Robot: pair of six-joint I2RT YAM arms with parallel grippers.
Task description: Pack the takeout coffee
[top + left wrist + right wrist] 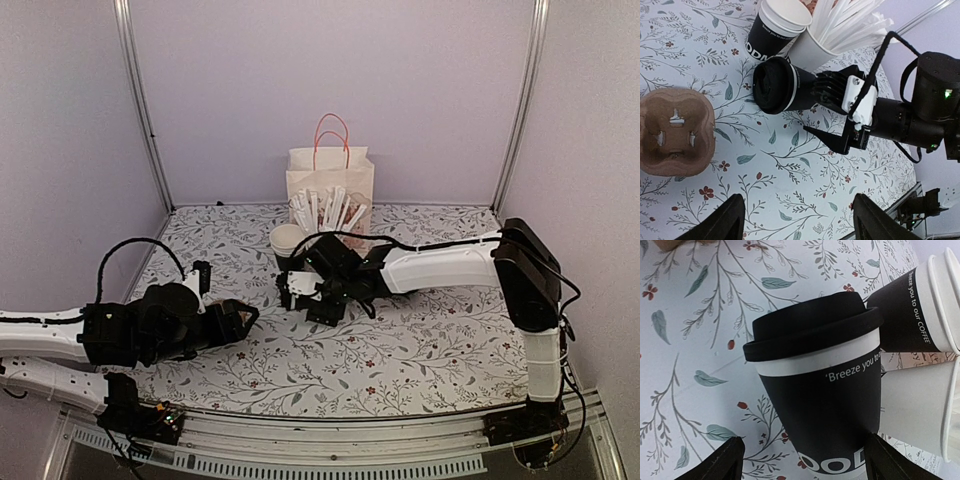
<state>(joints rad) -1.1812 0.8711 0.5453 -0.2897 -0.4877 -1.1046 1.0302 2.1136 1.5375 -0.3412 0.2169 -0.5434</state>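
Two robot arms reach in from the near edge. The left arm lies low along the near left side, with its dark wrist stretched toward the right. The left gripper points right toward the middle, its two black fingers spread wide apart. The right arm rises at the near right corner, bends sharply at the elbow and runs its white forearm leftward and downward. The right gripper faces left near the centre, its jaws parted.

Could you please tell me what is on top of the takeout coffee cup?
A black lid caps the takeout coffee cup; the lid hides whatever is inside.
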